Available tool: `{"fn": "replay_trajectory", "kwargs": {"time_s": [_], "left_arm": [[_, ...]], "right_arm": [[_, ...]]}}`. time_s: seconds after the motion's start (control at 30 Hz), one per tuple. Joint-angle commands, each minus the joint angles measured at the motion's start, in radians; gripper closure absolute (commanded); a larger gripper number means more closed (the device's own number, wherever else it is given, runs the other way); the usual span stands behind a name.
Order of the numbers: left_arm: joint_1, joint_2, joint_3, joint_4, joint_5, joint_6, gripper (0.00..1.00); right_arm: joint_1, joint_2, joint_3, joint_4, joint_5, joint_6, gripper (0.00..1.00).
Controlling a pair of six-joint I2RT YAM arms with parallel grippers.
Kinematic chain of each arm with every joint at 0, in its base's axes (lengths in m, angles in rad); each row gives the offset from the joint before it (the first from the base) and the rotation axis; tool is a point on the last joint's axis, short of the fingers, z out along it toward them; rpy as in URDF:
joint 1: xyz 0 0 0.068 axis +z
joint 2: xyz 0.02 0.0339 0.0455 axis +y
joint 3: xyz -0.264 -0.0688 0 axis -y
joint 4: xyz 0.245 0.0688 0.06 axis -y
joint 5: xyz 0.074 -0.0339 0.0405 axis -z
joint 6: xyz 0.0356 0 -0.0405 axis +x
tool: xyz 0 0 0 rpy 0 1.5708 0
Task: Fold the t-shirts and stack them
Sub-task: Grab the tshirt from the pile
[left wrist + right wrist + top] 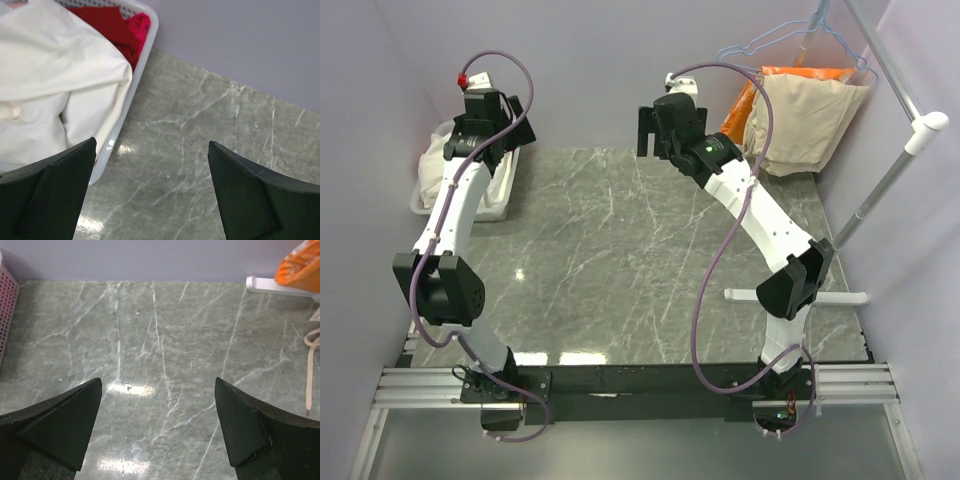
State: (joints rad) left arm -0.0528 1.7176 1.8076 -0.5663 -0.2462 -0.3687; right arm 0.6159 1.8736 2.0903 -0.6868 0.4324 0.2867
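T-shirts (50, 75) lie heaped in a white basket (145, 55) at the upper left of the top view, against the back wall. The left arm covers most of the heap there, and the basket's near end is cut off by that arm. Grey-green marbled table (620, 250) fills the middle of every view. A beige cloth (805, 115) hangs at the upper right of the top view, with an orange cloth (745, 100) mostly hidden behind it; only an orange corner shows at the upper right of the right wrist view. In the left wrist view a white tee fills the upper left, crumpled so that its front cannot be read. A dark red tee (107, 25) and a pink one (139, 25) peek out behind it at the top edge; how many garments lie beneath cannot be told. The left gripper (151, 142) hangs above the basket's edge, fingers spread wide and holding nothing. The right gripper (157, 380) hangs over bare table, likewise spread and empty; both sets of fingers are cropped by the lower frame edge.
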Motion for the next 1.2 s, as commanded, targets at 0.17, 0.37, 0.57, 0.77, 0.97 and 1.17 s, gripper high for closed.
{"fn": "replay_trajectory", "kwargs": {"time_s": [0.17,0.37,0.57,0.77,0.97,1.17], "left_arm": [[-0.001,-0.039,-0.06,0.063,-0.018,-0.013,0.01],[-0.001,-0.027,-0.045,0.068,-0.093,-0.018,0.01],[0.045,0.1,0.091,-0.065,-0.249,-0.091,0.03],[0.123,0.227,0.24,-0.158,-0.288,-0.15,0.11],[0.179,0.301,0.248,-0.184,-0.24,-0.187,0.15],[0.211,0.367,0.243,-0.182,-0.16,-0.191,0.17]], "right_arm": [[-0.044,0.058,0.126,-0.125,-0.018,0.057,0.0],[-0.053,0.024,0.042,-0.111,-0.037,0.081,0.0],[-0.059,0.01,0.013,-0.106,-0.037,0.089,0.0],[-0.064,0.027,0.008,-0.108,-0.061,0.094,0.0],[-0.064,0.061,0.04,-0.129,-0.061,0.095,0.0],[-0.071,0.081,0.048,-0.138,-0.057,0.092,0.0]]}}
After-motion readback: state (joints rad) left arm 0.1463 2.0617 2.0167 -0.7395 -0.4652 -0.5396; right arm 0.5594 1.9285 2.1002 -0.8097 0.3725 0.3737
